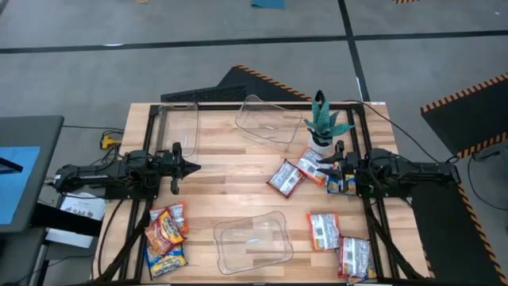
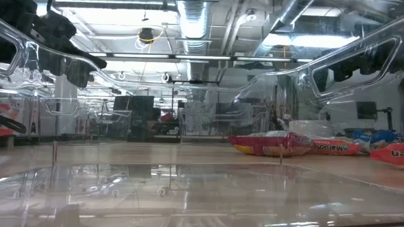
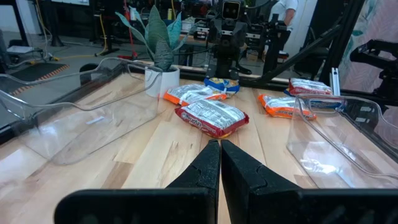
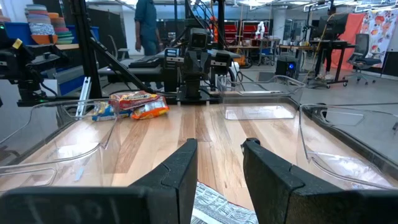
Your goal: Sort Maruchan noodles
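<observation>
Maruchan noodles (image 1: 284, 178): flat pkts scattered, L+R clusters.

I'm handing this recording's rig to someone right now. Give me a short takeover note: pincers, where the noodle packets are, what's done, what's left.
Left pincer: shut, empty, over the table's left middle.
Right pincer: open, well above a packet beside the potted plant.
Packets: three by the right pincer, including a red one; three front right; a pile of three front left.
Done: nothing is in any of the three clear bins.
Left: every packet still needs sorting.
</observation>
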Robot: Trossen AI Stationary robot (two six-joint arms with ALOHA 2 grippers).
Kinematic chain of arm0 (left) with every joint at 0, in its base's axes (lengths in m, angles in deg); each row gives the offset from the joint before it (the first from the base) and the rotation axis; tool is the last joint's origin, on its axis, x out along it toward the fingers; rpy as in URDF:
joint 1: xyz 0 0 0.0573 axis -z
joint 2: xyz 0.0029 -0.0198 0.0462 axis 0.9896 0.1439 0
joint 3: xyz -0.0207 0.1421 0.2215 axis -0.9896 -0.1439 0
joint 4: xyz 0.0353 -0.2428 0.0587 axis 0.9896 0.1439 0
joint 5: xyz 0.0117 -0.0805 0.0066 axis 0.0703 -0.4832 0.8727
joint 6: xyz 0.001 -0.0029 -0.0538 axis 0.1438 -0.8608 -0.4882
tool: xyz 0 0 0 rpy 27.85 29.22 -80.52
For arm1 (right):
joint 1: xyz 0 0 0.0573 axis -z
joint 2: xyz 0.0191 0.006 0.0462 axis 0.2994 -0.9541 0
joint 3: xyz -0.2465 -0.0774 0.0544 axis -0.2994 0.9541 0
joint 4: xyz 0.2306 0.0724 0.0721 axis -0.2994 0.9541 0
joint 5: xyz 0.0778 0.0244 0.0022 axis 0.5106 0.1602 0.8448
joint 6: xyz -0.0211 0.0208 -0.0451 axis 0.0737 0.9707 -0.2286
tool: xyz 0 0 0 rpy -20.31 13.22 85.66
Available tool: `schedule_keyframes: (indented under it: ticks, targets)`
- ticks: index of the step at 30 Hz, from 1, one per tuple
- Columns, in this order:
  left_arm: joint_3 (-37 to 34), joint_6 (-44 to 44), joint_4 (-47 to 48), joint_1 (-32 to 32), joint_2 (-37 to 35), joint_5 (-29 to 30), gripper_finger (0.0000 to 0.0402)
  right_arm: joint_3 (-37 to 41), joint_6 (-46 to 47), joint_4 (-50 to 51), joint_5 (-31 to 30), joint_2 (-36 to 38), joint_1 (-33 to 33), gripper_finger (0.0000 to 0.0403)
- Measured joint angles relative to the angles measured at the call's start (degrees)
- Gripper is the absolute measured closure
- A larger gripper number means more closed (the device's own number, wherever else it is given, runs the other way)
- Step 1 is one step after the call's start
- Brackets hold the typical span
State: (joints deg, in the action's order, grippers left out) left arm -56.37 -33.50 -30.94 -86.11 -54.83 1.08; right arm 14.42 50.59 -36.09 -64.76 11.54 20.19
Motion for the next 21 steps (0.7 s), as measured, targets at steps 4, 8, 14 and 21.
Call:
schedule_keyframes:
  ticks: [4, 8, 14, 21]
  targets:
    - [0.0, 0.0, 0.0, 0.0, 0.0, 0.0, 0.0401, 0.0, 0.0, 0.0, 0.0, 0.0, 0.0, 0.0251]
    - [0.0, 0.0, 0.0, 0.0, 0.0, 0.0, 0.0401, 0.0, 0.0, 0.0, 0.0, 0.0, 0.0, 0.0251]
    - [0.0, 0.0, 0.0, 0.0, 0.0, 0.0, 0.0401, 0.0, 0.0, 0.0, 0.0, 0.0, 0.0, 0.0251]
    - [0.0, 0.0, 0.0, 0.0, 0.0, 0.0, 0.0401, 0.0, -1.0, -0.2, 0.0, 0.0, 0.0, 0.0251]
